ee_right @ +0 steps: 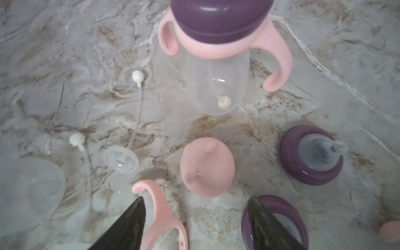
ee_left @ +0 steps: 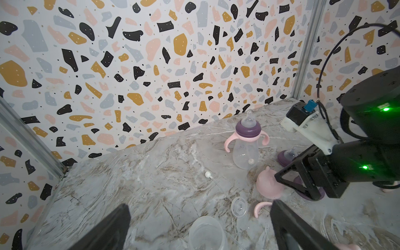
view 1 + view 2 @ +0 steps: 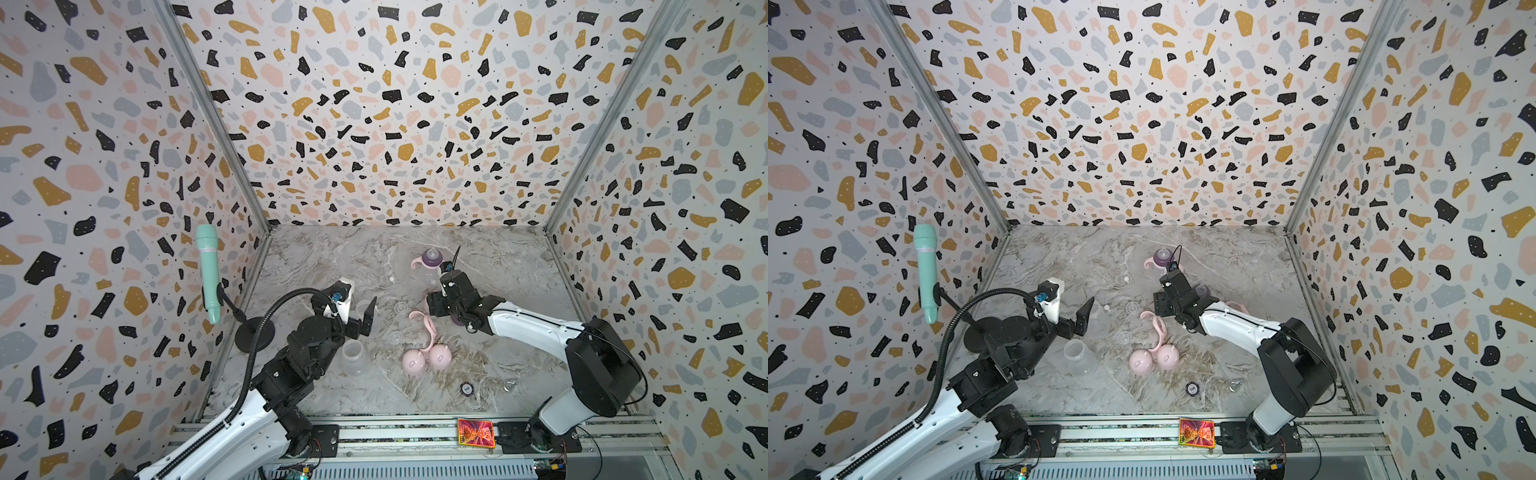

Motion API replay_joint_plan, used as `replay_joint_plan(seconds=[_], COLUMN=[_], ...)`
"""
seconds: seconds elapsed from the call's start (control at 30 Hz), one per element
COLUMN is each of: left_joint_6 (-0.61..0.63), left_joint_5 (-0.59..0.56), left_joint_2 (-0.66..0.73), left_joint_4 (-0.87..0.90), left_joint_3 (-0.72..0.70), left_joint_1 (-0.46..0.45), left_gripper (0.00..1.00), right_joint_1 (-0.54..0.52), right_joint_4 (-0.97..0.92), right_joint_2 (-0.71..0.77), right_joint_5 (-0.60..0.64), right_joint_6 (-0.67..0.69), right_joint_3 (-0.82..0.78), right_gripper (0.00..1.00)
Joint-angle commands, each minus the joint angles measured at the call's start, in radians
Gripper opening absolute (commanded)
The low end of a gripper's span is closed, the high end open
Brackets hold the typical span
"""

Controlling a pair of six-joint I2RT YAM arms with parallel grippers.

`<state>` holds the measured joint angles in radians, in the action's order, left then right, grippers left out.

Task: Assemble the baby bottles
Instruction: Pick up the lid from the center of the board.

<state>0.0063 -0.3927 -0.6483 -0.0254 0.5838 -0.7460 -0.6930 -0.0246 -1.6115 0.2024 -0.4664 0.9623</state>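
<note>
Worktop [image 3: 332, 257]: one, marble; parts are crowded about its centre, so a wide sweep could scatter them.
Left claw [image 2: 199, 205]: one, at 9 o'clock; jaws are spread wide and nothing is held. A bare bottle [image 2: 205, 233] stands below it and could be tipped if a finger is set on its rim.
Right claw [image 1: 195, 198]: one, at 2 o'clock; jaws are parted and nothing is clamped. A loose collar [image 1: 285, 205] is seen under one finger and a loose ring [image 1: 164, 216] beside the other, so the wrong part, or both, could be pinched.
Mic [image 3: 208, 270]: one, mint, at 9 o'clock by the wall; no part of the job.
Bottles: three. A built bottle [image 3: 430, 266] is stood at 1 o'clock with collar, teat and ring fitted and cap missing; it could be toppled by the right arm close beside it. A second bare bottle [image 3: 353, 355] is stood at 8 o'clock.
Rings: one fitted, one loose; a third is only hinted at by a pink piece [image 1: 389, 232].
Caps: three, pink; a cap pair [image 3: 413, 362] at 5 o'clock, a third cap [image 1: 207, 167] just ahead of the right claw. The domes could be rolled by a nudge.
Collars: three, purple; one fitted, one under the claw, a teat collar [image 1: 310, 154] alongside.
Straws: three; one inside the built bottle, two loose straws [image 1: 137, 75]; thin and clear, easily dragged or missed.
</note>
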Motion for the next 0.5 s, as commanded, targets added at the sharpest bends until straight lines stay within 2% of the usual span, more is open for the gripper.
replay_joint_plan(seconds=[0.0, 0.13, 0.47], left_joint_6=[-0.006, 0.001, 0.006], left_joint_5=[0.014, 0.016, 0.025], left_joint_2=[0.026, 0.03, 0.019], left_joint_4=[-0.014, -0.005, -0.002], left_joint_3=[0.012, 0.014, 0.017], left_joint_1=[0.004, 0.004, 0.004], left_gripper=[1.0, 1.0, 1.0], right_joint_1=[0.0, 0.0, 0.001], right_joint_4=[0.056, 0.072, 0.133], right_joint_2=[-0.048, -0.092, -0.17], right_joint_5=[0.026, 0.029, 0.059], right_joint_6=[-0.075, -0.094, -0.084], right_joint_3=[0.031, 0.037, 0.04], right_gripper=[0.8, 0.84, 0.81])
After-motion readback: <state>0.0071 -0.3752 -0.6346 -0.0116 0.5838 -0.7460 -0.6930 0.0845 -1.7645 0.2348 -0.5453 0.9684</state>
